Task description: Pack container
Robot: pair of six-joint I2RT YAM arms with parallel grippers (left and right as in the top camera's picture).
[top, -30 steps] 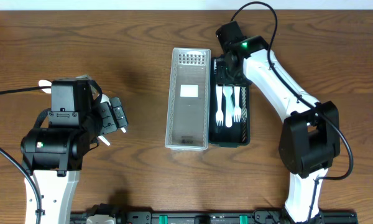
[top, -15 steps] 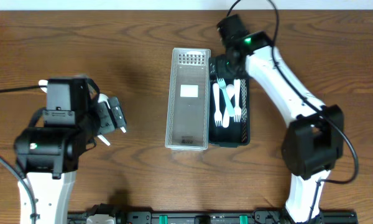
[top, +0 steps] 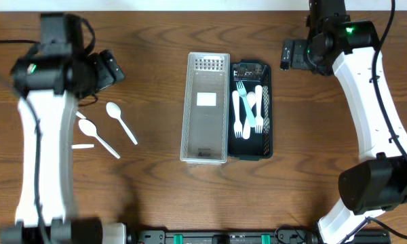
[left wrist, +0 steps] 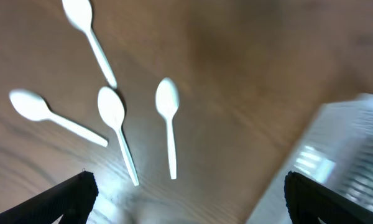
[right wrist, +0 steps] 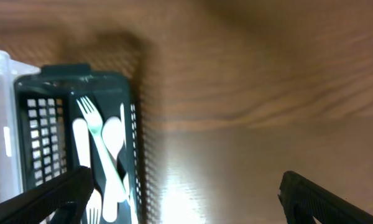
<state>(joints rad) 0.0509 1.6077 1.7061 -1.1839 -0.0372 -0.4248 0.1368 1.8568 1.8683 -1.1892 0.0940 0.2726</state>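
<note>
dark green slotted plastic basket of white plastic cutlery sits left of the right gripper, jaws apart, empty; left gripper likewise spread, white plastic spoons just ahead.

Wooden table bears white spoons, clear tray, dark basket.

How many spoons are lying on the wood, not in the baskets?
4. The left wrist view shows them all: top spoon, left spoon, middle spoon, right spoon. From overhead the left arm hides some.
</note>
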